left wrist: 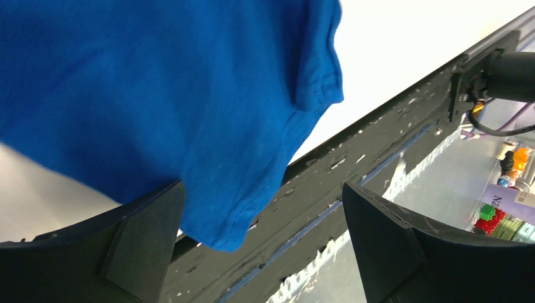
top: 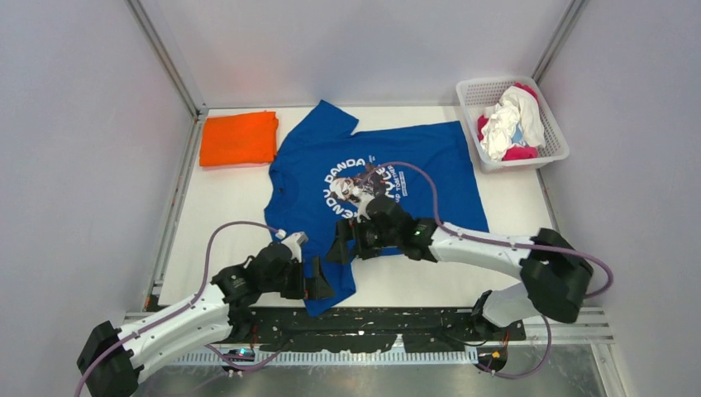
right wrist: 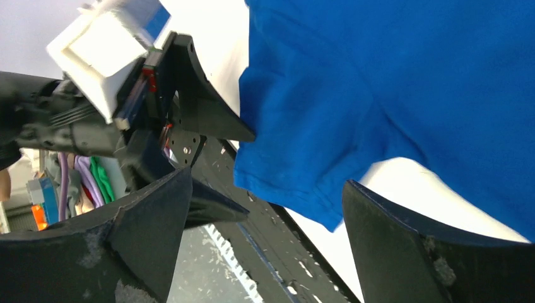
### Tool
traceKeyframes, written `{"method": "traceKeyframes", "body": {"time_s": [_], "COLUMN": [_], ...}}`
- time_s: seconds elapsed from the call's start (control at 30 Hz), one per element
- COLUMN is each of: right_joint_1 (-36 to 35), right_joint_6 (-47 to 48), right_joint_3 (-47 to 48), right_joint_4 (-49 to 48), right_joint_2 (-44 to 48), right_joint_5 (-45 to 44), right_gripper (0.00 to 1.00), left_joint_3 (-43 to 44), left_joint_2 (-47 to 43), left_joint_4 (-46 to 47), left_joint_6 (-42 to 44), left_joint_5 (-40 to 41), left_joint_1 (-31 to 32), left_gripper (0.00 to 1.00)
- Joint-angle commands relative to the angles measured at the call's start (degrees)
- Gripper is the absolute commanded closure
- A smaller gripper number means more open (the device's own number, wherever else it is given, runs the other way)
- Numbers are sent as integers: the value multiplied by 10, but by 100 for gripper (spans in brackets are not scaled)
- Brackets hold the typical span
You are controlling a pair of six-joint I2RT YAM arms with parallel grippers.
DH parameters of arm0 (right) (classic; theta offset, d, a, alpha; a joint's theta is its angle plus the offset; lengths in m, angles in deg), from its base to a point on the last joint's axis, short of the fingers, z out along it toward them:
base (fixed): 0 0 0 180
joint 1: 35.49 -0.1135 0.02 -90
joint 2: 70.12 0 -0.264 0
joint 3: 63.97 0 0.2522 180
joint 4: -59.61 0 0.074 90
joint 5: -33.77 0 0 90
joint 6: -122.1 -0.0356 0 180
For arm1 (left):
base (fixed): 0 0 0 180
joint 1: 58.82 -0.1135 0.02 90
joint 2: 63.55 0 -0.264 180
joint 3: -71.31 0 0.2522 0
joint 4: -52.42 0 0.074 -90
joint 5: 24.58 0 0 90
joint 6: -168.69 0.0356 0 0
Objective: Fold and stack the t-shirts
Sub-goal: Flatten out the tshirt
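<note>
A royal blue t-shirt [top: 413, 157] with a round white print lies spread flat on the white table [top: 240, 198]. One sleeve [top: 331, 289] reaches the near edge. My left gripper [top: 319, 282] hovers open at that sleeve. In the left wrist view the sleeve hem [left wrist: 252, 189] overhangs the black rail between the spread fingers of my left gripper [left wrist: 262, 186]. My right gripper [top: 341, 246] is open just above the same sleeve [right wrist: 303, 158]; nothing is held in my right gripper [right wrist: 267, 178]. A folded orange t-shirt [top: 240, 139] sits at the back left.
A white lattice basket [top: 496, 83] at the back right holds a crumpled white shirt [top: 512, 120] and a magenta one [top: 519, 153]. A black rail [top: 372, 322] runs along the near table edge. Grey walls enclose the table on three sides.
</note>
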Motion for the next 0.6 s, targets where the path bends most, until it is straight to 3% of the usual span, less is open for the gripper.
{"method": "traceKeyframes", "body": {"time_s": [0.0,0.13,0.33,0.57], "right_joint_1": [-46,-66,-66,-52], "right_joint_6": [-44,-68,-90,-112], "right_joint_3": [66,104,81,4], "right_joint_4": [-65,-82,-75,9], "right_joint_2": [-103,-174,-201,-127], "right_joint_5": [0,18,0,-80], "right_gripper": [5,5,5,5], "left_joint_3": [-19,-13,13,11], "left_joint_2": [4,28,11,-12], "left_joint_4": [83,32,-92,-108], "left_joint_6": [-16,-25,-34,-32], "left_joint_5": [-31,4,73,106], "left_joint_1": [3,3,3,3], "left_gripper": [0,0,1,1]}}
